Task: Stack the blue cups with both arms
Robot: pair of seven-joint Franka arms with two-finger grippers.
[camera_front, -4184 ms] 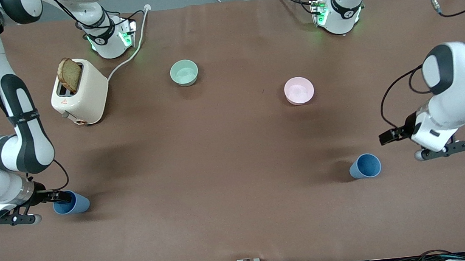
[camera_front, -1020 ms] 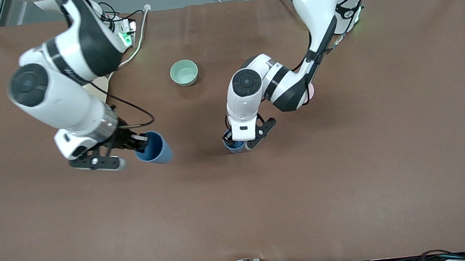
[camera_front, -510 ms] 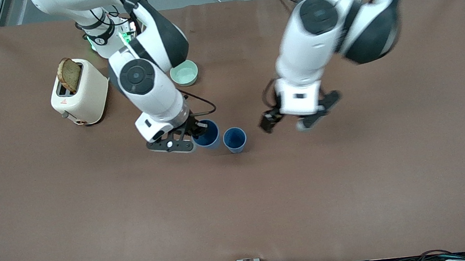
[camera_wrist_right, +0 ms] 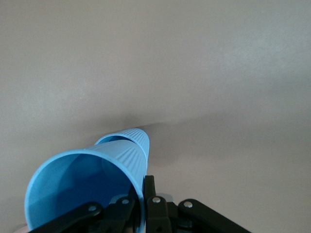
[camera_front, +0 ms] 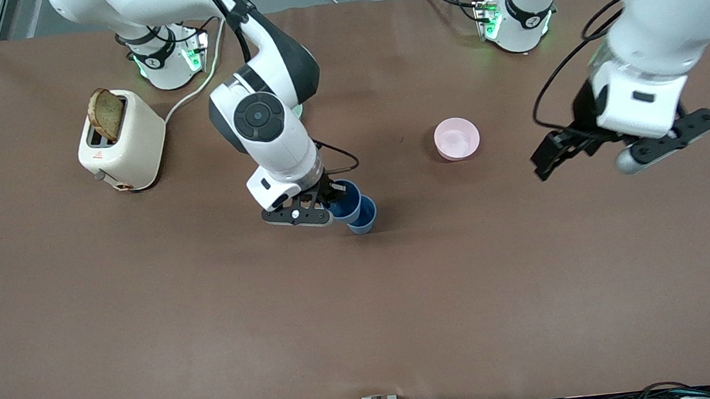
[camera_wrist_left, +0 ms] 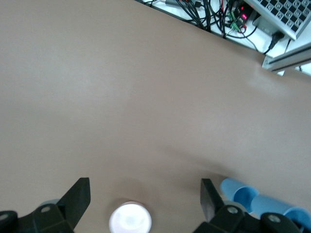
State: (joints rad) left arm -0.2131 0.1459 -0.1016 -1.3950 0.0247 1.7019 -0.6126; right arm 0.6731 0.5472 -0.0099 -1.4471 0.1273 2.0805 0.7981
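Near the table's middle stands one blue cup. The other blue cup hangs tilted above it, its base at the standing cup's mouth; how deep it sits I cannot tell. My right gripper is shut on that upper cup's rim. The right wrist view shows the fingers pinching the wall of the held cup, with the lower cup just past it. My left gripper hangs open and empty over the table's left arm end; in its wrist view its jaws stand wide, with both cups off to one side.
A pink bowl sits between the cups and the left gripper. A cream toaster with a slice of toast stands toward the right arm's end. The right arm hides nearly all of a mint-green bowl.
The right gripper carried its cup sideways until it overlaps the standing cup. The left arm, having let go of that cup, swung away toward its own end of the table, jaws open.
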